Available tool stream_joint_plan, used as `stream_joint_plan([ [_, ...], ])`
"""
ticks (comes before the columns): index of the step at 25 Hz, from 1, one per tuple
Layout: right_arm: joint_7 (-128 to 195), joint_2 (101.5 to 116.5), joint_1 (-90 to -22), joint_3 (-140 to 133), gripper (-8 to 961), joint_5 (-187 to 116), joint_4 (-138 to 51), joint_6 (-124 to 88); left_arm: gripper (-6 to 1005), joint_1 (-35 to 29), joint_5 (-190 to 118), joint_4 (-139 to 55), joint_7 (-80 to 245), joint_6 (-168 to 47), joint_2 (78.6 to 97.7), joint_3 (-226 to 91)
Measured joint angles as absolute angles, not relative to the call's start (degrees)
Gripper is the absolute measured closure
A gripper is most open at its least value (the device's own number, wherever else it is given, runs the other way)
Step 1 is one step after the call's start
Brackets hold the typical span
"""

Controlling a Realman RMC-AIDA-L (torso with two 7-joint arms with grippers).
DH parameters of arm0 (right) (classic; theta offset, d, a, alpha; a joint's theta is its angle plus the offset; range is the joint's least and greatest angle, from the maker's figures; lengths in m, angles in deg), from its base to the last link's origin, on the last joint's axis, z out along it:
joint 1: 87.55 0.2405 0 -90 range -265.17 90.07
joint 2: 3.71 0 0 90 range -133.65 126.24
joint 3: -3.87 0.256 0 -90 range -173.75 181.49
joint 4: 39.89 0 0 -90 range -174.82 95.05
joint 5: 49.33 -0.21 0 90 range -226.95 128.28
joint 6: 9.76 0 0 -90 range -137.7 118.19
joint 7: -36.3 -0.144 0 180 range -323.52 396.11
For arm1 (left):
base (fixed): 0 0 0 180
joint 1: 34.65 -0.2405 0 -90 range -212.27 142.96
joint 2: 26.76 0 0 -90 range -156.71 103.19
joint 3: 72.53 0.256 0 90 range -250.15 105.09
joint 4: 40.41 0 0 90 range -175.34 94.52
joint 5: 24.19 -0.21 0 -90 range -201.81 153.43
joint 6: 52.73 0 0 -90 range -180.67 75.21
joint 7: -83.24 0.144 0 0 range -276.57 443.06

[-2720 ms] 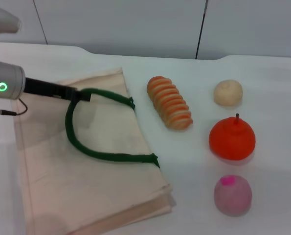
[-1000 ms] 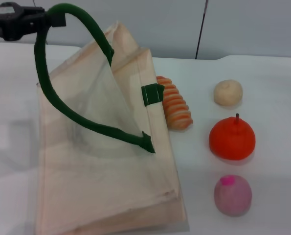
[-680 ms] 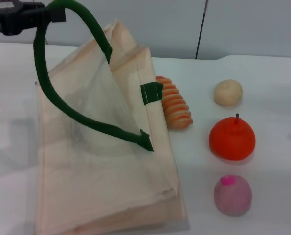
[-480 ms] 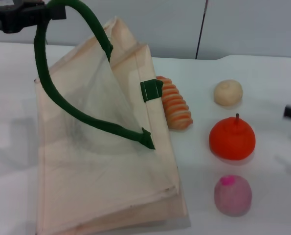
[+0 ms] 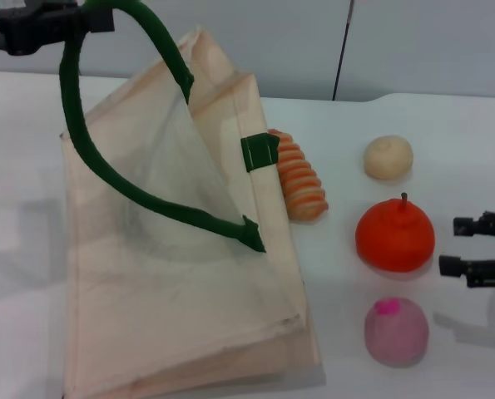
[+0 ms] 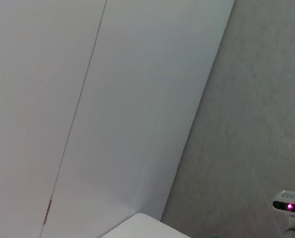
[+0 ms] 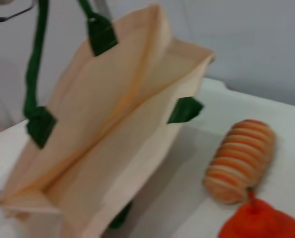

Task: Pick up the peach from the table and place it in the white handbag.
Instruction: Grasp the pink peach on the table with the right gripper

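My left tool (image 5: 85, 21) is clamped on a green handle (image 5: 76, 125), holding the white handbag (image 5: 172, 274) up with its mouth agape. My right tool (image 5: 462, 246), fingers spread and empty, hangs just beside the orange fruit (image 5: 394, 233); the peach (image 5: 396, 332) sits on the desk (image 5: 447, 141) just below and inward of it. I judge the peach light, fuzzy and slightly yielding; I would grip it gently across its widest girth. No legible writing appears.
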State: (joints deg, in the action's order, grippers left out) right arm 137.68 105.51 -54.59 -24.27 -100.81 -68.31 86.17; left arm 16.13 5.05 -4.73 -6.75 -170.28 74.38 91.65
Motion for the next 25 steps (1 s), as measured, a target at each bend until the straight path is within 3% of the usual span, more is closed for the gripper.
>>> stream_joint_plan([
  [7,137.9,106.04,-54.4,-26.9,59,-98.0,-68.4,89.4,865,15.8,5.1,-4.7,-6.8,-170.2,74.49,91.7],
  [15,137.8,109.16,-50.8,-28.4,80,-91.9,-68.4,88.1,864,15.6,4.9,-4.7,-6.8,-170.1,74.51,91.7],
  [25,137.9,110.70,-50.2,-28.9,123,-90.0,-68.4,82.8,864,15.7,5.1,-4.8,-6.8,-170.2,74.57,91.7],
])
